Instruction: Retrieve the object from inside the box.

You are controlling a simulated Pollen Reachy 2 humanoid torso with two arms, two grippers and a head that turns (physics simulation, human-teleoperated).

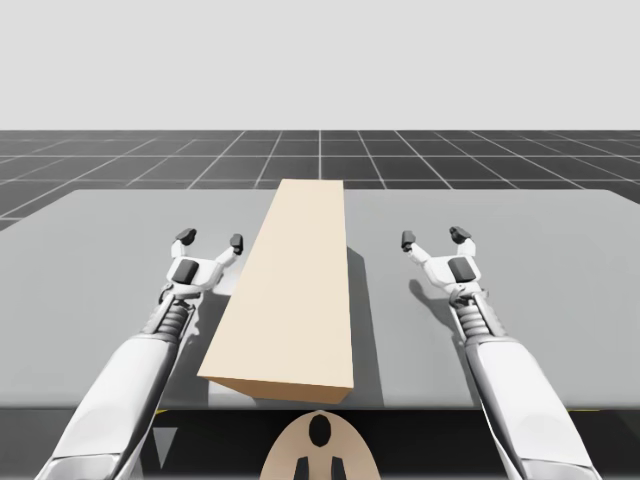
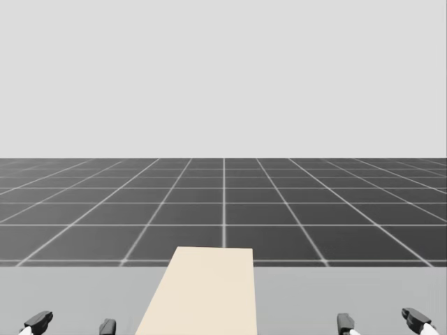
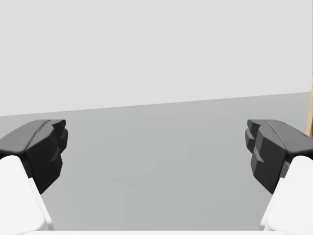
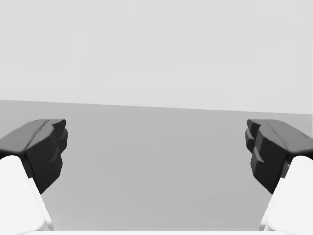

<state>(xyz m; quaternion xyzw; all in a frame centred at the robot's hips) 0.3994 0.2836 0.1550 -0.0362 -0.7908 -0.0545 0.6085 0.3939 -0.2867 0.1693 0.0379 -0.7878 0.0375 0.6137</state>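
Note:
A long beige box (image 1: 290,285) lies closed along the middle of the grey table (image 1: 540,260), running from the near edge toward the far one; its far end (image 2: 206,289) shows in the head view. What is inside is hidden. My left gripper (image 1: 210,239) hovers open to the left of the box, fingers spread wide with nothing between them (image 3: 156,147). A thin strip of the box's side (image 3: 309,110) appears beside its one finger. My right gripper (image 1: 433,236) is open to the right of the box, also holding nothing (image 4: 156,147).
The grey tabletop (image 2: 70,293) stretches wide on both sides of the box. Beyond its far edge lies a dark gridded floor (image 1: 320,155).

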